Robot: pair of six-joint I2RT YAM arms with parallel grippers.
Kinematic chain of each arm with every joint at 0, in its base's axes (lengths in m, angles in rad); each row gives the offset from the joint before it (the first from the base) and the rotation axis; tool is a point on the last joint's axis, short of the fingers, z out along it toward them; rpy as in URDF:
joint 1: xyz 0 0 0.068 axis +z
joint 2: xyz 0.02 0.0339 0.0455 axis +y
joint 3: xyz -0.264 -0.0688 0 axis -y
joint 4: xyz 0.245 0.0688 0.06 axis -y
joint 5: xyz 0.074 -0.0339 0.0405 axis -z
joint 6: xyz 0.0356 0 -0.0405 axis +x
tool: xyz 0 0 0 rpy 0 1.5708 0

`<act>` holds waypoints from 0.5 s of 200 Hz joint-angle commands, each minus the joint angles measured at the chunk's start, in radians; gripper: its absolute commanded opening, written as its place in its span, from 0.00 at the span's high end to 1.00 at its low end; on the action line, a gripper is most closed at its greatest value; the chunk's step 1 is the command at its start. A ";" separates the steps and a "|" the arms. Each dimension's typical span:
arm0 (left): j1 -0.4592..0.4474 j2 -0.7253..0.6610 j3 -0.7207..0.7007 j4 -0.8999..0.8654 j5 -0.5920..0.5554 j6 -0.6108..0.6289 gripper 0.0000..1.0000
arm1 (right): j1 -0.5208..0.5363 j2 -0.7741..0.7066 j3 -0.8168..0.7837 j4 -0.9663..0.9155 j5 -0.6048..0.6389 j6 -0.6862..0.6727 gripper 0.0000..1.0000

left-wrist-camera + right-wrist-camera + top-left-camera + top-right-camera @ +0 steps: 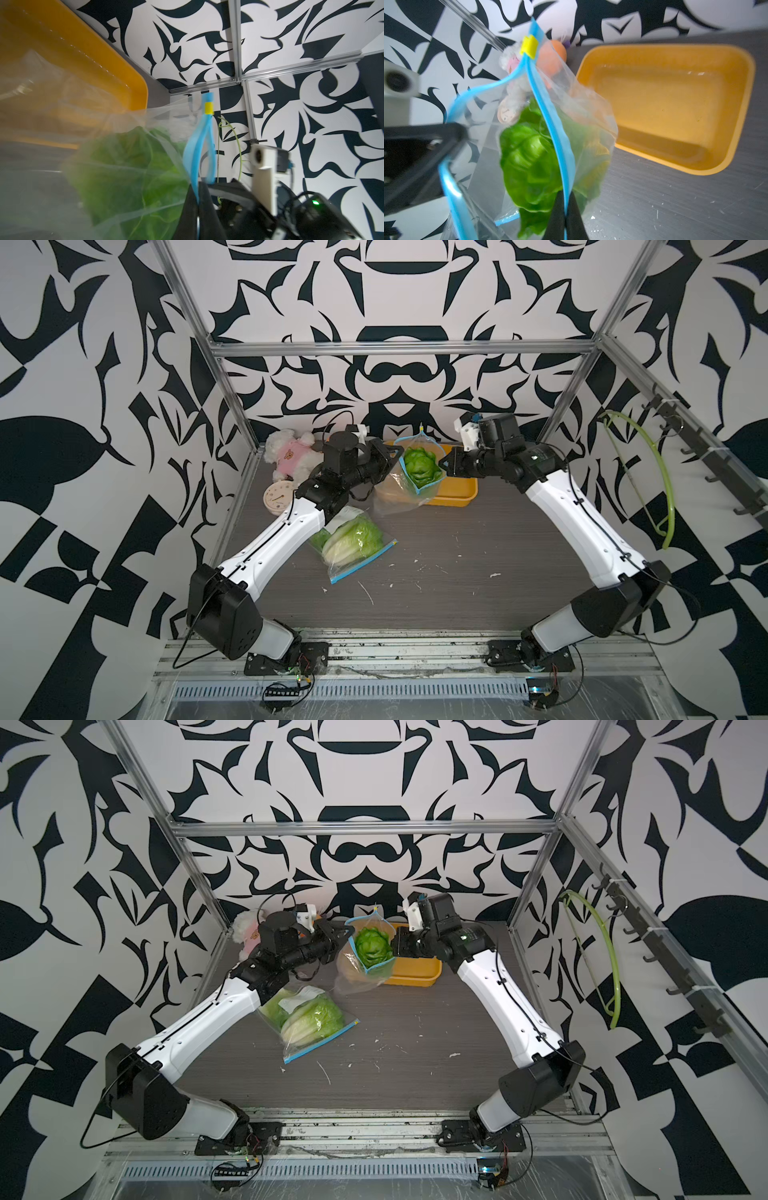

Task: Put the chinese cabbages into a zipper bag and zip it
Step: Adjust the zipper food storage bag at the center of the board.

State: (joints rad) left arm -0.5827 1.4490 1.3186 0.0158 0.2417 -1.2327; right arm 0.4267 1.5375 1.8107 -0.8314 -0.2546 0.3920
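Right gripper (pixel 565 199) and left gripper (pixel 197 192) are pinched onto the raised bag (pixel 409 493) rim, arms stretched inward. One cabbage (pixel 420 466) is seen inside it, and a second bag (pixel 353 545) is laid on the worktop (pixel 478 572).

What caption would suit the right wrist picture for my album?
Right gripper pinches the blue rim of the open zipper bag, chinese cabbage inside, orange tray nearby.

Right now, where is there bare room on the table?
Bare table lies between the flat bag of cabbages and the right arm, in front of the yellow tray. Crowded: back left corner, with plush dog and clock.
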 commanded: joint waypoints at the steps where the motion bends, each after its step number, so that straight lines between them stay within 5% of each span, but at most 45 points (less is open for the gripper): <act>1: -0.049 -0.064 -0.019 -0.117 -0.042 0.096 1.00 | -0.001 -0.008 0.158 -0.150 0.039 -0.114 1.00; 89: -0.376 -0.074 -0.080 -0.080 -0.369 0.100 1.00 | 0.065 0.183 0.363 -0.317 -0.104 -0.293 1.00; 100: -0.395 -0.084 -0.101 -0.024 -0.346 0.126 0.84 | 0.065 0.183 0.338 -0.315 -0.103 -0.321 1.00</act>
State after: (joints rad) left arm -0.9463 1.3762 1.2381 -0.0750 -0.0456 -1.1519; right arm 0.4820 1.7145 2.1410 -1.1126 -0.3138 0.1566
